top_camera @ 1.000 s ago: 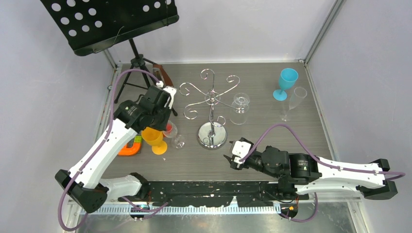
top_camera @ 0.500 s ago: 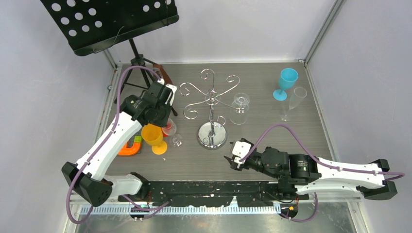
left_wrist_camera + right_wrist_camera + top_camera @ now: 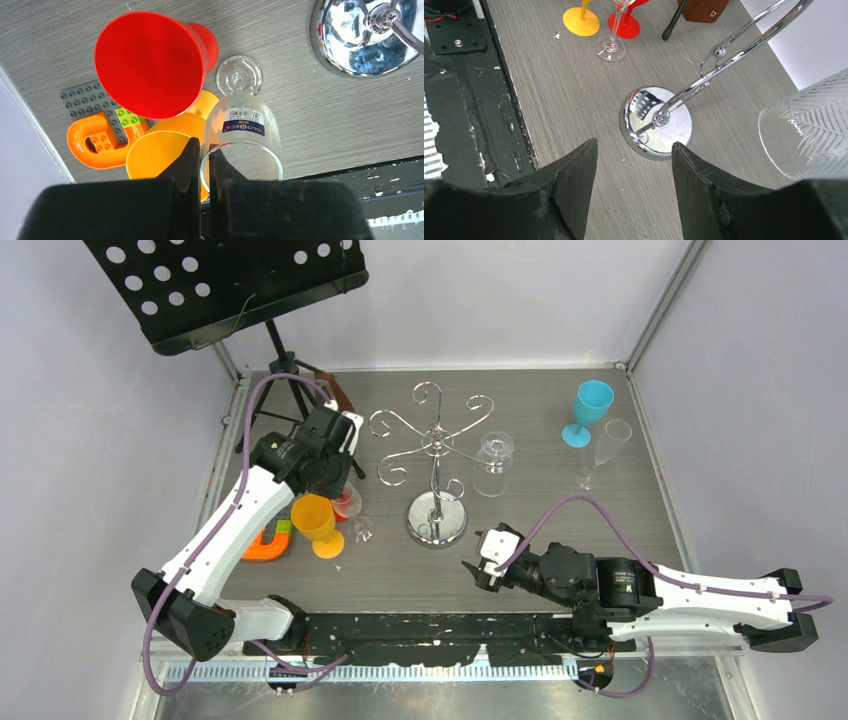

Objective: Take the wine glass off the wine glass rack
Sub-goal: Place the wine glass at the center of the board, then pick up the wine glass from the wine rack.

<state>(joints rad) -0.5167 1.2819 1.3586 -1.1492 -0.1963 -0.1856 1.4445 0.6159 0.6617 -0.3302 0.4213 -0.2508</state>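
The left gripper (image 3: 204, 145) had its jaws almost pressed together, pinching the rim of a clear wine glass (image 3: 243, 137) low in the middle of the left wrist view. The black fingers hid the part of the rim that ran into the slit. The glass stood off the rack, and whether its foot sat on the table (image 3: 560, 530) or hung just above it could not be told. An orange glass (image 3: 160, 160) at the lower left was partly covered by the same fingers. A red glass (image 3: 150, 65) filled the upper left, overlapping a grey-and-orange toy block (image 3: 95, 142).

The wine glass rack (image 3: 437, 520) stood in the middle of the overhead view. A ribbed glass (image 3: 495, 462) hung upside down from an arm on its right side; in the right wrist view the frame's right edge cut this glass off.

The right gripper (image 3: 472, 575) lay low, right of centre in the overhead view, jaws spread with nothing between them. Its own camera showed the rack's mirror base through the gap.

At the upper right, a transparent flute (image 3: 605, 450) beside a blue glass (image 3: 590, 405) was faint and hard to trace. A black music stand (image 3: 230, 290) was cropped by the upper-left corner.
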